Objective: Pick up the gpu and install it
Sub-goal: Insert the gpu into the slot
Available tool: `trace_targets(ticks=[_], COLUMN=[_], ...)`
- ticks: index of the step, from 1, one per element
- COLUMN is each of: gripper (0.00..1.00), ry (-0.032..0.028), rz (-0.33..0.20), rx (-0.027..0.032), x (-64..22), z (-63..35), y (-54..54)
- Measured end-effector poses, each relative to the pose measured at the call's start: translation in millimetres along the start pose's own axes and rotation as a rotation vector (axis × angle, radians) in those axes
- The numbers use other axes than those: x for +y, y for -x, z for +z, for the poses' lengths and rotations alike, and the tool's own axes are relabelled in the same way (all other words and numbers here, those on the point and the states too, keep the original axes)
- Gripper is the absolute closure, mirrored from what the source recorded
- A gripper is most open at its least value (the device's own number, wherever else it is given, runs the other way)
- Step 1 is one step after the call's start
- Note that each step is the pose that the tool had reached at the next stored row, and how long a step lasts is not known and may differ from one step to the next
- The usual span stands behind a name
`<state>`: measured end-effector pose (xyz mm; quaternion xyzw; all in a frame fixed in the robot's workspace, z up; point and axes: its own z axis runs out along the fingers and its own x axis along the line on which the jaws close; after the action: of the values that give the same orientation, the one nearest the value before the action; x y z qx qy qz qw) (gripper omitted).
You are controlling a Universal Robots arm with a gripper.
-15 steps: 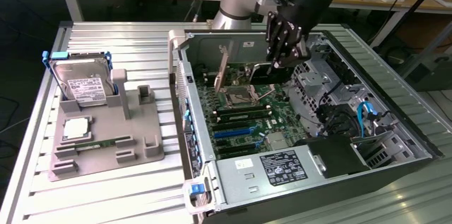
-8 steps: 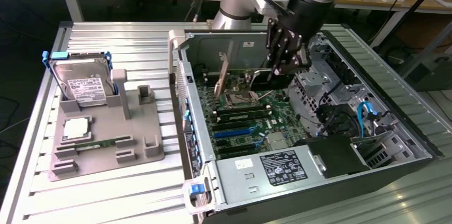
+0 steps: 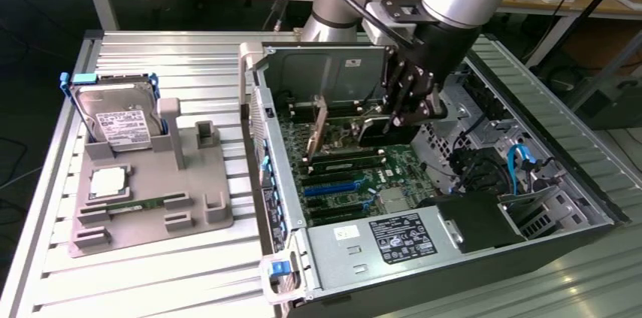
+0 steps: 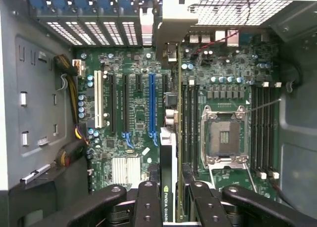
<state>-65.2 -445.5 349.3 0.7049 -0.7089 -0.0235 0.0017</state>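
Hand (image 3: pixel 407 107) down inside open computer case (image 3: pixel 321 70). Fingers clamped on graphics card (image 4: pixel 168 187), one on each flat face. Card held on edge over motherboard (image 4: pixel 136 113), just beside blue slot (image 4: pixel 152 106); cannot tell whether it touches any slot. Judgement: light, stiff, fragile board; smooth faces could slip. Best gripped on flat faces near upper edge, clear of connector edge and bracket.

Exterior: high, oblique, far. Wrist: close over shared motherboard (image 4: pixel 114 145).

Matt black plastic edges the gpu (image 4: pixel 168 182); ribbed bare metal forms the table (image 3: pixel 150 280).
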Motion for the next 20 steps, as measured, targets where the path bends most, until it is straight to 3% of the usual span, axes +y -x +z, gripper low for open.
trace_targets(ticks=[10,20], gripper=[0.73,0.73], ry=[-0.0004,-0.0005], rz=[0.0,0.0], rx=[0.0,-0.0001], x=[13.1,15.5], z=[17.4,33.5], y=[-5.5,-17.4])
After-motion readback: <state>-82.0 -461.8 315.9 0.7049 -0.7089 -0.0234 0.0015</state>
